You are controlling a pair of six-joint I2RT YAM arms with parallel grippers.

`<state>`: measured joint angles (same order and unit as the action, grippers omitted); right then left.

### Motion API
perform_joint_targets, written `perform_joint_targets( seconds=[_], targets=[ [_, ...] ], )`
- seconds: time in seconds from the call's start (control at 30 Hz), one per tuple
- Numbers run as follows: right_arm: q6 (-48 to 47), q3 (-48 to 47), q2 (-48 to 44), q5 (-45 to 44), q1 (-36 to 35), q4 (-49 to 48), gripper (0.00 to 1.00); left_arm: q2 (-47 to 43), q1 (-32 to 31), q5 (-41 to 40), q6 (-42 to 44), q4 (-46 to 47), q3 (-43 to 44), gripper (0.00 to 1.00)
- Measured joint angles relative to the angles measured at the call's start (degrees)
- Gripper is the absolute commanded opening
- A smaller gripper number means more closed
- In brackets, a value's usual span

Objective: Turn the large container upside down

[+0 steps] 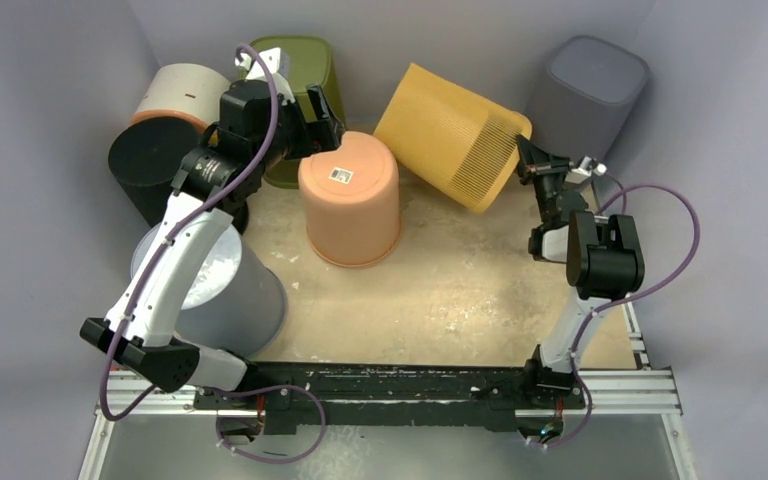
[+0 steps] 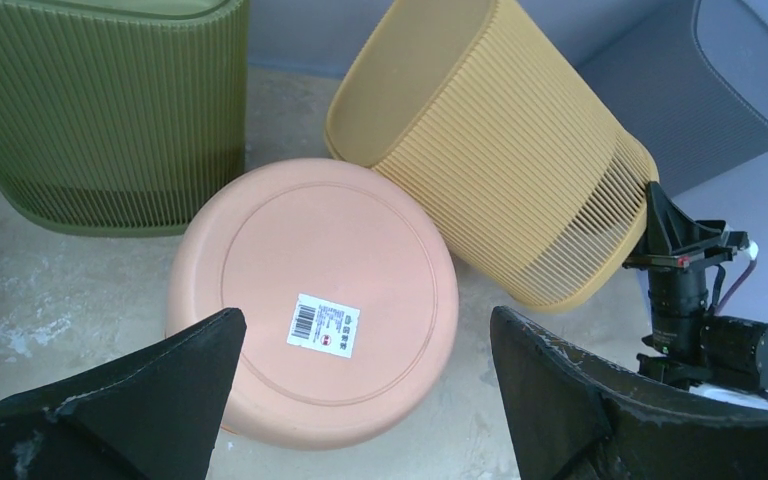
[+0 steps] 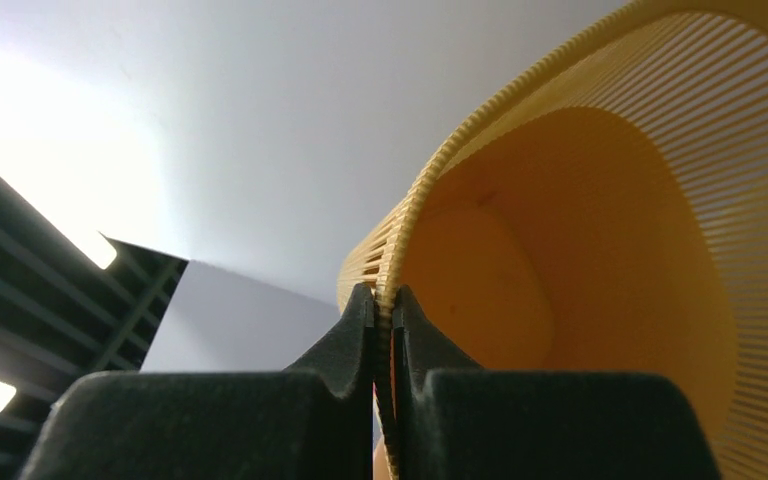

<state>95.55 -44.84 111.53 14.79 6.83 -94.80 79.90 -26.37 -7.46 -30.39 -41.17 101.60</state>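
The large yellow ribbed container (image 1: 450,135) is tilted on its side at the back of the table, its open mouth facing right; it also shows in the left wrist view (image 2: 500,150). My right gripper (image 1: 522,150) is shut on its rim, one finger inside and one outside, as the right wrist view shows (image 3: 385,300) with the yellow inside (image 3: 580,250) beyond. My left gripper (image 1: 325,115) is open and empty, hovering above the upside-down salmon bucket (image 1: 350,195), whose labelled bottom lies between the jaws (image 2: 310,290).
An olive ribbed bin (image 1: 310,70) stands behind the salmon bucket. A grey bin (image 1: 590,85) is at the back right. A black cylinder (image 1: 150,165), a beige container (image 1: 180,90) and a grey bucket (image 1: 230,290) crowd the left side.
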Motion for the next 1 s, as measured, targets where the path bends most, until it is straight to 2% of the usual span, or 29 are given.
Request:
perform_joint_targets(
  seconds=[0.47,0.6,0.73,0.77,0.9,1.0],
  targets=[
    [2.8,17.4,-8.1,3.6,9.3,-0.2,0.00,1.2,0.0,2.3,0.0,0.5,0.2,0.89],
    [5.0,21.9,-6.4,7.3,13.8,0.0,0.00,1.2,0.0,3.1,0.0,1.0,0.2,0.89],
    [6.1,22.2,-4.5,10.9,17.2,0.0,0.00,1.6,0.0,3.9,-0.1,1.3,0.2,0.89],
    [6.1,21.9,-4.3,11.8,17.6,0.0,0.04,1.7,0.0,4.1,-0.1,1.3,0.2,0.89],
    [5.4,20.6,-2.6,15.4,18.6,-0.1,0.36,2.1,0.0,4.3,-0.1,1.5,-0.2,0.89],
    [1.6,20.2,0.1,18.2,19.9,0.2,0.48,2.2,0.0,4.3,-0.3,1.8,-0.5,0.89]
  ],
)
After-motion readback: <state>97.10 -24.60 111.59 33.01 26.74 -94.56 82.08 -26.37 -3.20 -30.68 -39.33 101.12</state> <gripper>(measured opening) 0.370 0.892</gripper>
